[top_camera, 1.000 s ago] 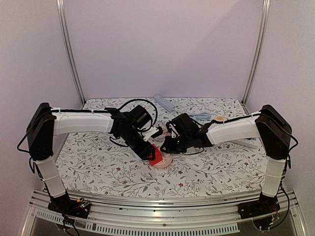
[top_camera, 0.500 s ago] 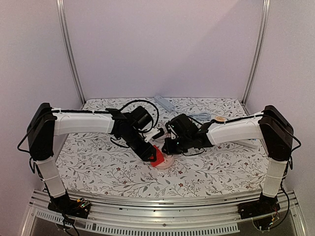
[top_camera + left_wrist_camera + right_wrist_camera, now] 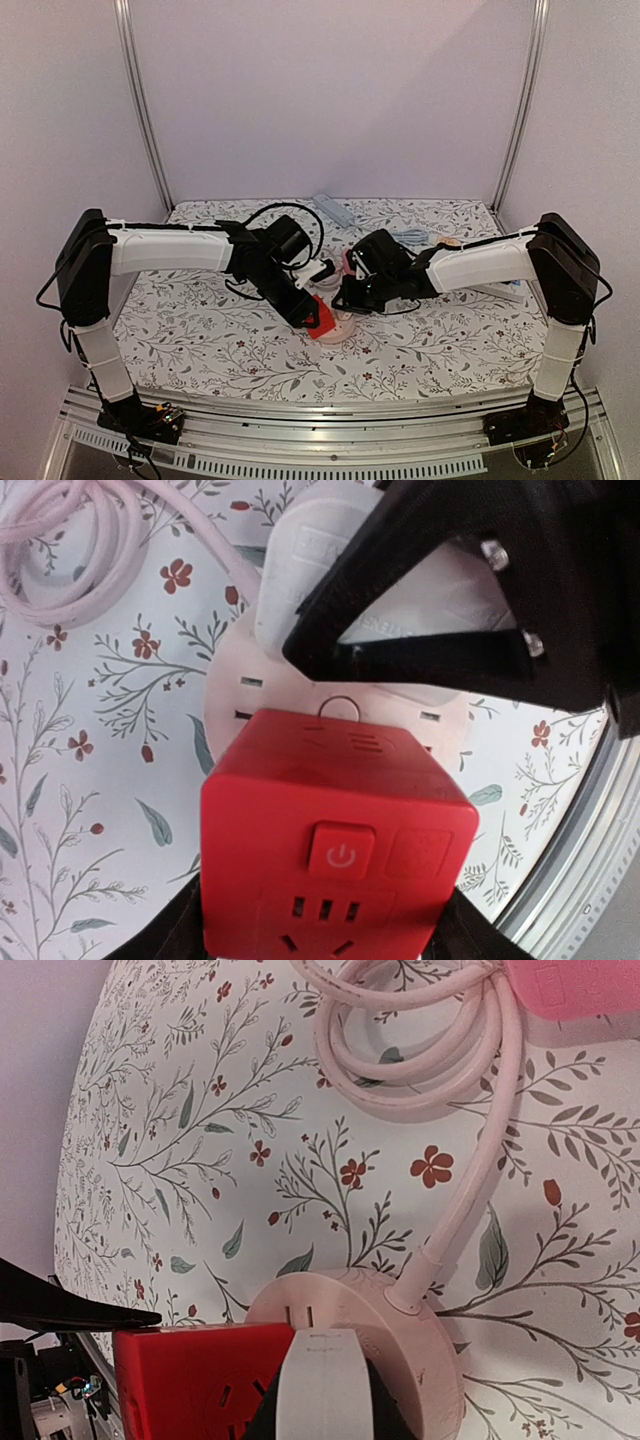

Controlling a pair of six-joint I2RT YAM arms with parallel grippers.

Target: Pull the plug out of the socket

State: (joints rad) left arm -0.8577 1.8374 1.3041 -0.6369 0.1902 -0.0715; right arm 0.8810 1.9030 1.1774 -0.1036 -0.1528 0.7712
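A round pink socket [image 3: 338, 326] lies mid-table and also shows in the left wrist view [image 3: 240, 695] and the right wrist view [image 3: 400, 1310]. A red cube adapter [image 3: 318, 316] [image 3: 335, 840] [image 3: 190, 1380] sits on it. My left gripper [image 3: 310, 312] [image 3: 320, 935] is shut on the adapter from both sides. A white plug [image 3: 310, 555] [image 3: 325, 1385] stands on the socket beside the adapter. My right gripper [image 3: 347, 303] [image 3: 325, 1415] is shut on the plug, and its black fingers [image 3: 450, 610] straddle it. The plug's pins are hidden.
The socket's pink cable [image 3: 420, 1060] coils behind it, ending at a pink block [image 3: 580, 985]. A white power strip [image 3: 333, 208] lies at the back edge. A pale coiled cable [image 3: 405, 238] and a small round tan item [image 3: 447, 241] lie behind the right arm.
My right wrist has shifted slightly to the right while still holding the white plug. The left gripper and the red adapter have barely moved.
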